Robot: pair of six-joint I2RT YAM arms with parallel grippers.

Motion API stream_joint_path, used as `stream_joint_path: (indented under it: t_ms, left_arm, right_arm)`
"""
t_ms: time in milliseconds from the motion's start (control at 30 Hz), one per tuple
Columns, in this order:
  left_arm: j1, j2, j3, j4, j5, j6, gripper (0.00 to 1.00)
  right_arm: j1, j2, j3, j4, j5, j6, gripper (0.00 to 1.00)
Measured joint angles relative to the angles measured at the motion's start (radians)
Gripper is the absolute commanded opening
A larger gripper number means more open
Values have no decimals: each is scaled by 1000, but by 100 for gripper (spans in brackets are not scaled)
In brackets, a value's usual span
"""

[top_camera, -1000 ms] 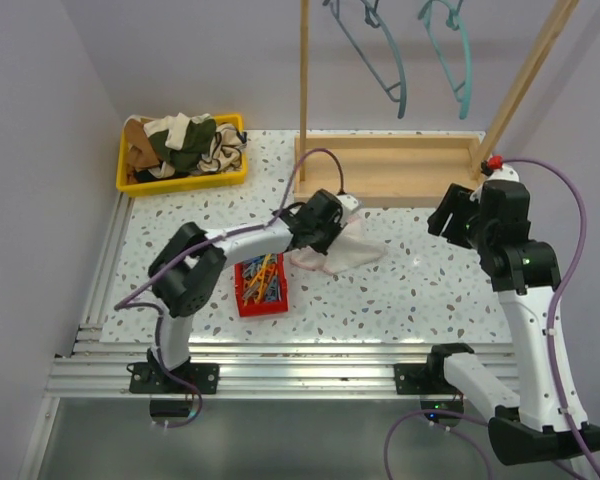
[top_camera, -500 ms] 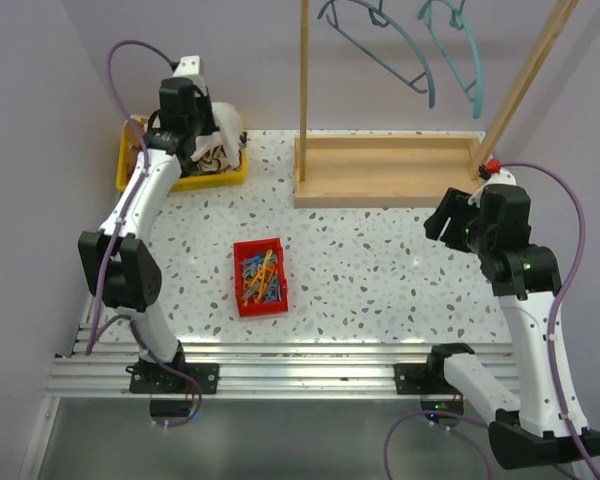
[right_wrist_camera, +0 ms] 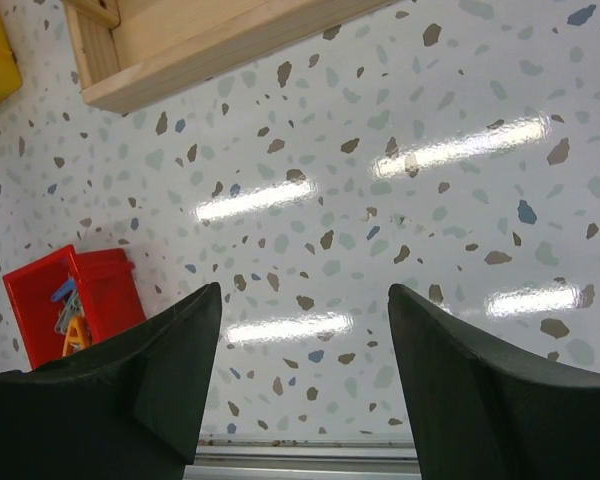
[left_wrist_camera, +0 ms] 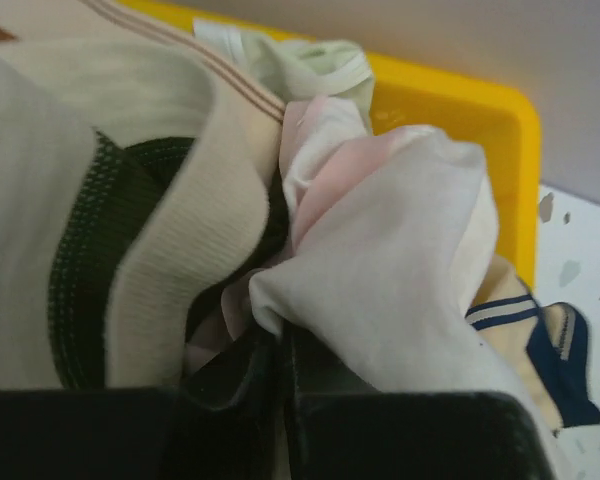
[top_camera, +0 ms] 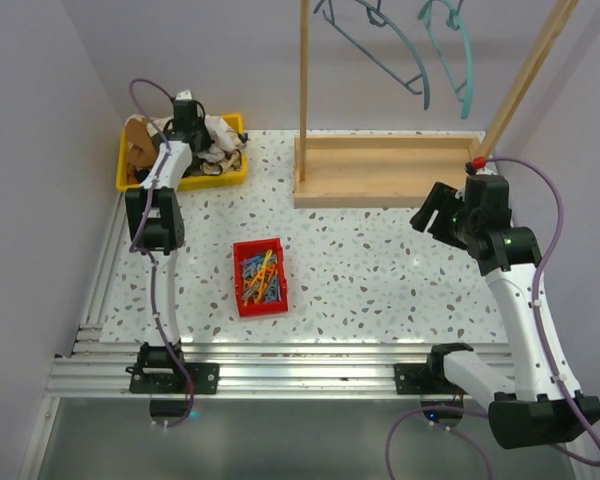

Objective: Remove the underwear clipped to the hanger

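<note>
Left pincer (left_wrist_camera: 280, 372): jaws all but together, with a fold of the pink brief (left_wrist_camera: 400, 230) apparently nipped at the tips. It hangs low over the yellow bin (left_wrist_camera: 460, 90).

Right pincer (right_wrist_camera: 305, 292): jaws wide apart with nothing between them, only bare table (right_wrist_camera: 380, 200) below.

Pink brief: bunched just ahead of the left pincer's tips and rising up and to their right in the wrist view. It rests on the clothes (left_wrist_camera: 130, 230) heaped in the bin.

Look of it: thin, soft cloth, white shading to pale pink, crumpled into loose folds. No clip shows on it.

Beige brief (left_wrist_camera: 540, 330): right of the left pincer's tips, at the bin's rim. It is cream with dark trim. I cannot tell whether it lies wholly inside.

Hangers (top_camera: 380, 45): two teal ones, far from both pincers at the top of the overhead view. The parts in view are bare, and their tops are cut off.

Clip box (top_camera: 259, 277): red, between the two arms, with coloured clips inside.

Done, as I judge it: both briefs are off the hangers, and the pink one has reached the bin.

Left: opening the left pincer to drop the pink brief, then drawing the arm clear. Nothing else seems to remain.
</note>
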Motion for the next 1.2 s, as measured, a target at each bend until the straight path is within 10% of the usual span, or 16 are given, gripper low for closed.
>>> stream_joint_path:
  t_ms: [267,433,467,500,1200]
  left_arm:
    - [44,45,-83,83,188,-135,9]
    - [76,20,-135,151,329,-209,56]
    - [80,10,-142,159,362,-230,91]
    - [81,-6,-154,169,388,-240,100]
    - [79,-970,-886,356,866,-354,100]
  right_arm:
    - [1,58,-29,69,-10,26,98]
    - [2,84,-29,118,-11,27,99]
    - [2,86,-29,128,-13,27,98]
    - [2,86,-29,142,-14,27,99]
    - [3,92,0,179,-244,4,99]
